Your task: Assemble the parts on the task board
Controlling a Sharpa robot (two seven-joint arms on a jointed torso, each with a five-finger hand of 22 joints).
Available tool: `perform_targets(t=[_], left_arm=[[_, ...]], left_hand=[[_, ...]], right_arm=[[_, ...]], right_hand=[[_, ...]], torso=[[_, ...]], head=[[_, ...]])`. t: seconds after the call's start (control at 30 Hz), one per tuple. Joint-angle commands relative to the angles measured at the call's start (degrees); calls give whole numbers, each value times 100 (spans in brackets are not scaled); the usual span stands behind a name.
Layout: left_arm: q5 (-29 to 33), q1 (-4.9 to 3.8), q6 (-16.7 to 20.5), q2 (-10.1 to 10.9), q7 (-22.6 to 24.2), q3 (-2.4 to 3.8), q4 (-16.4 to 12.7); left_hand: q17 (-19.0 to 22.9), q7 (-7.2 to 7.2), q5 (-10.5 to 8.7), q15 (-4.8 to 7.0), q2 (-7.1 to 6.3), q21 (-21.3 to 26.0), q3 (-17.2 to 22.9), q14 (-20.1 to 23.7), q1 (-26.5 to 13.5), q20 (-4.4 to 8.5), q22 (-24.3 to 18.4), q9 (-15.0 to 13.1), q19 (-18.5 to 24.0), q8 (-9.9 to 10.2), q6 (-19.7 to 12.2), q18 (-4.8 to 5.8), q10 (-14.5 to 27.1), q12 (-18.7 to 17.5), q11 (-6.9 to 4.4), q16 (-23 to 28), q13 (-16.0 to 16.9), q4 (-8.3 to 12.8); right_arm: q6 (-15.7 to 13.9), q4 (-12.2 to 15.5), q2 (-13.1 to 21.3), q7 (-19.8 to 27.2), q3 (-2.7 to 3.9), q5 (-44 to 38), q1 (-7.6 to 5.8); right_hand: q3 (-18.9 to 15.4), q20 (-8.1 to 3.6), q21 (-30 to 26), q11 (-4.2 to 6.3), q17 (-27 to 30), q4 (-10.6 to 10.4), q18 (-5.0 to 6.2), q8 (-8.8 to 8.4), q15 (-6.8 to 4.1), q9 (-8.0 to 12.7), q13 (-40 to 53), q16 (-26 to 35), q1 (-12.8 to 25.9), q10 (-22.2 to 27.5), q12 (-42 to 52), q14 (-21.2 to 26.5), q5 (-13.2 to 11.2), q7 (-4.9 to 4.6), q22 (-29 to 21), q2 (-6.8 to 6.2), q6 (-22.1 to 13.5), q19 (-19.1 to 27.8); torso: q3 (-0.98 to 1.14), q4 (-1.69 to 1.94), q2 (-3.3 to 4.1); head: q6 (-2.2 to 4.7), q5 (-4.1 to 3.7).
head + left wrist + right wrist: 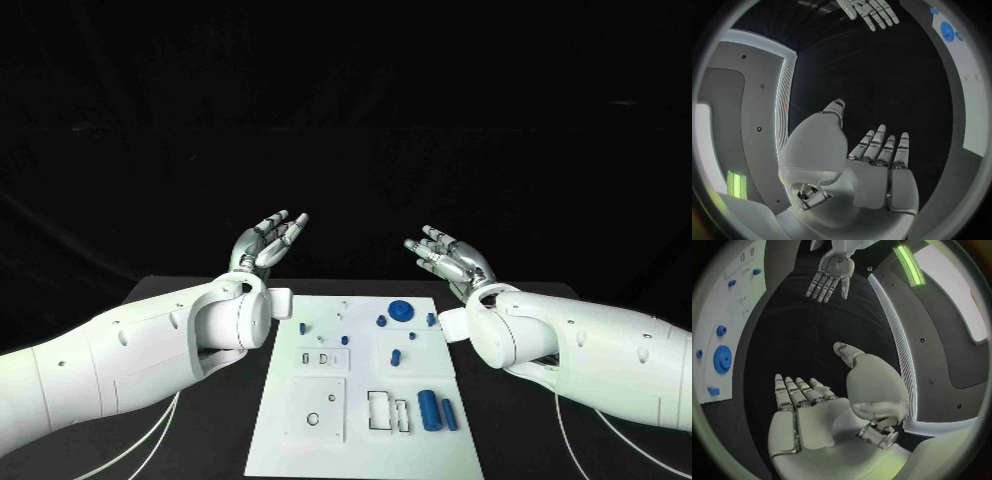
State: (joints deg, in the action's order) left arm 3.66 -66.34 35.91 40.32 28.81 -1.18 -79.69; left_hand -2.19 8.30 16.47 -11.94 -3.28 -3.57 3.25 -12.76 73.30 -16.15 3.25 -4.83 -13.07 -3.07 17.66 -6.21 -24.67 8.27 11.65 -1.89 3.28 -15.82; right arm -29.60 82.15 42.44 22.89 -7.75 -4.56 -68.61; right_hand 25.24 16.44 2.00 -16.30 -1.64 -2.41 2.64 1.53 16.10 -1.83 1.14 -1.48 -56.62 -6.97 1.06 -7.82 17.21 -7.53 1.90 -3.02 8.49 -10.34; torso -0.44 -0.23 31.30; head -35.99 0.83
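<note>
The white task board (361,440) lies lengthwise in the middle of the black table. On it sit a round blue gear (401,311), several small blue pegs (395,356) and two blue cylinders (430,406) near the front right. My left hand (268,240) is raised above the table's far left, fingers spread, holding nothing. My right hand (450,258) is raised at the far right, also spread and empty. In the left wrist view my left hand (873,170) is flat and open; the right wrist view gives my right hand (817,415) open, with the gear (722,359) beside it.
White rectangular recesses (387,411) and a square plate with a hole (317,408) mark the board's near half. The black table (216,420) runs bare on both sides of the board. Both forearms hang over the board's long edges.
</note>
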Motion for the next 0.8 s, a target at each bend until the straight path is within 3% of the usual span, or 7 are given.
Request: perform_targets(t=[0.03, 0.07, 0.2, 0.23, 0.27, 0.57, 0.8], left_arm=[[102, -8, -300, -13, 72, 3, -4], [102, -8, -300, -13, 72, 3, -4], [102, -8, -300, -13, 72, 3, -4], [-63, -17, -752, 186, -112, 1, -66], [-105, -18, -798, 207, -126, 1, -86], [-301, -26, -1198, 451, -175, 2, -407], [-360, -90, -1462, 705, -156, 4, -803]], left_hand=[[-196, 814, 107, -168, 97, -315, -120, -1086, 360, -57, 169, -167, -546, -214, 653, -89, -662, 403, 253, -319, 56, -51], [-222, 841, 176, -190, 106, -375, -142, -1236, 422, -54, 198, -245, -633, -325, 961, -63, -807, 463, 289, -381, 53, -37], [-466, 771, 222, -117, 157, -817, -191, -2596, 634, -29, 412, -493, -1416, -764, 1956, -121, -1626, 686, 290, -923, 59, -22], [-494, 736, 225, -80, 163, -905, -202, -2777, 702, -25, 445, -544, -1566, -867, 2169, -153, -1776, 665, 254, -1005, 43, -13], [-527, 692, 224, -23, 168, -1042, -207, -2946, 774, -20, 501, -589, -1821, -965, 2361, -205, -1935, 653, 207, -1097, 42, -2], [-663, 450, 218, 235, 178, -1269, -153, -3692, 1221, 14, 495, -616, -2477, -1199, 2833, -416, -2897, 450, -63, -1364, 51, 108], [-731, 401, 173, 303, 133, -1285, -49, -3899, 1370, 61, 460, -579, -2667, -1183, 2930, -436, -3176, 282, -129, -1394, 44, 106]], right_arm=[[1004, -86, -32, -385, -62, -473, -79], [1061, -105, -38, -408, -81, -495, -100], [1156, -138, -47, -447, -113, -532, -135], [686, -420, -67, -426, -111, -2253, -150], [626, -439, -70, -444, -111, -2481, -156], [625, -500, -60, -949, -102, -4136, -275], [810, -449, -3, -1614, -90, -5514, -416]], right_hand=[[245, 35, 323, -22, -179, 371, 220, 260, -19, -181, 96, -259, -713, -848, 174, -881, -142, -988, 164, -41, 832, -786], [251, 21, 468, 8, -266, 467, 265, 501, -77, -335, 150, -395, -840, -1384, 290, -1317, -225, -985, 236, -76, 1533, -1158], [242, -1, 958, 165, -565, 780, 463, 995, -278, -609, 268, -898, -1204, -3199, 696, -2954, -298, -933, 450, -199, 2856, -2513], [237, -5, 1071, 202, -641, 836, 523, 1092, -336, -658, 266, -1028, -1263, -3558, 748, -3419, -317, -910, 487, -209, 3129, -2878], [227, -8, 1099, 240, -655, 895, 575, 1178, -388, -701, 257, -1052, -1315, -3817, 755, -3598, -344, -879, 476, -227, 3394, -3058], [170, -58, 1105, 508, -798, 1095, 783, 1375, -655, -825, 266, -1109, -1315, -4719, 663, -4451, -530, -616, 366, -350, 4108, -3759], [130, -299, 1249, 726, -998, 1154, 790, 1446, -907, -983, 292, -1247, -1307, -5403, 612, -5172, -439, -415, 373, -429, 4472, -4454]], torso=[[-1, -1, 0], [-1, -1, 0], [-1, -1, 0], [-49, -6, 79], [-51, -2, 94], [-62, 36, 271], [-75, 84, 451]], head=[[0, 0], [0, 0], [0, 0], [-83, -17], [-85, -21], [-100, -54], [-76, -133]])
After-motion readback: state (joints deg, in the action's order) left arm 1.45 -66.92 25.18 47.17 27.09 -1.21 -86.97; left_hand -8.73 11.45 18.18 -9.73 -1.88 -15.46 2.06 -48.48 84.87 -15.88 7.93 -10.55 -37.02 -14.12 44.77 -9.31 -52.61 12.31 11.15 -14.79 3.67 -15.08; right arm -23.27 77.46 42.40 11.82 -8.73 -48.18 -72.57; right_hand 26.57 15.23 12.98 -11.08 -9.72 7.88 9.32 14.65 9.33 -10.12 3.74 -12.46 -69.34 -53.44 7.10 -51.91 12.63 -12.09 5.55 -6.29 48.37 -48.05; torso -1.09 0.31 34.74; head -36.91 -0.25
